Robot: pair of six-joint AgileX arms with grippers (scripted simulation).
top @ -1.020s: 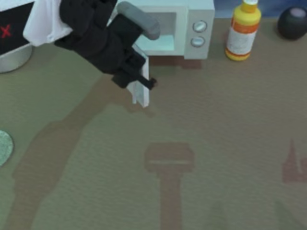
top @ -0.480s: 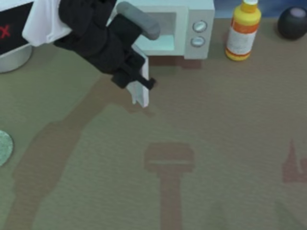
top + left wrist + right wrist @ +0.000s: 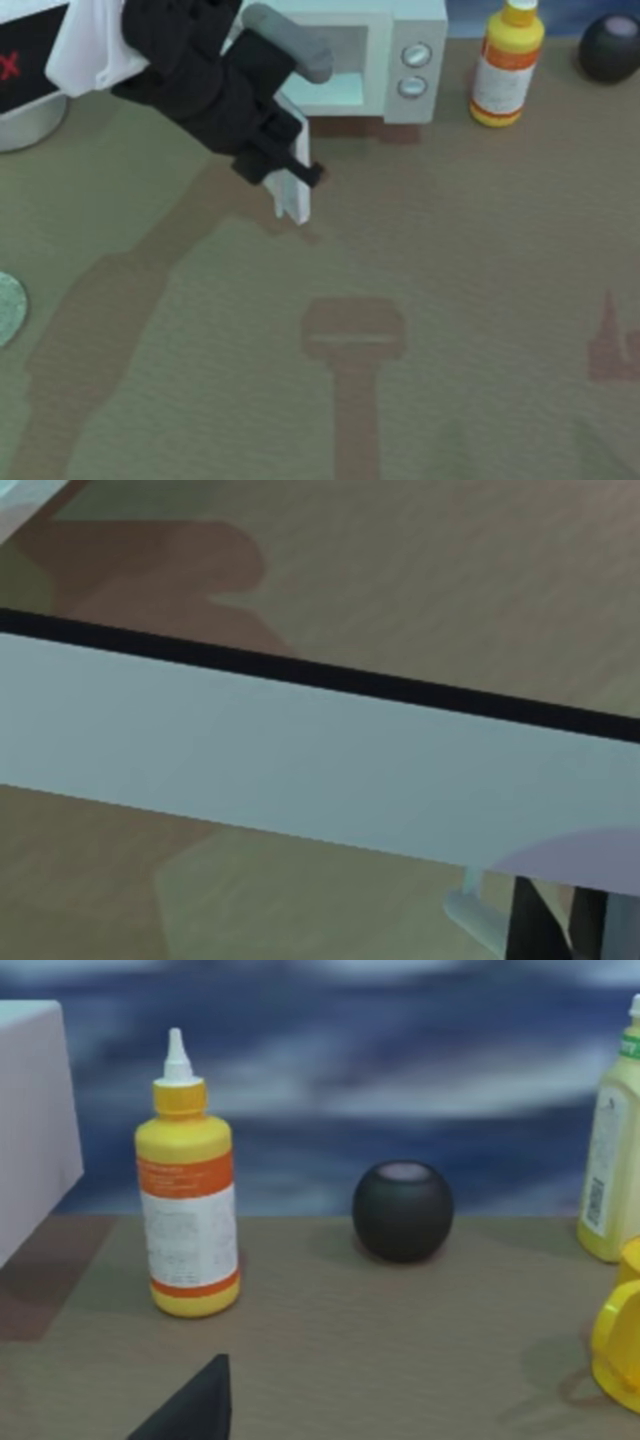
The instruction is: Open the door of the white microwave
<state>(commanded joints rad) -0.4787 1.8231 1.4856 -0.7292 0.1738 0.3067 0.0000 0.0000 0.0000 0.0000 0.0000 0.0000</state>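
At the back of the desk (image 3: 450, 300), toward the middle, you see the boxy white microwave (image 3: 400, 40) with two round grey-white knobs, its pale cavity already exposed. Its flat white door (image 3: 298, 175) stands swung out roughly square to the front, edge-on from above, and your left gripper (image 3: 290, 170) is at its free edge with the jaws narrowed on the panel; the left wrist view shows only the pale door edge with a dark strip. Judging from this, the opening is largely done, and what may remain is a little more swing and letting go. Your right arm is out of the top view, parked; its wrist view shows one dark jaw tip, so you cannot tell its state. The yellow squeeze bottle (image 3: 190, 1210) with an orange-banded white label carries print too small to read.
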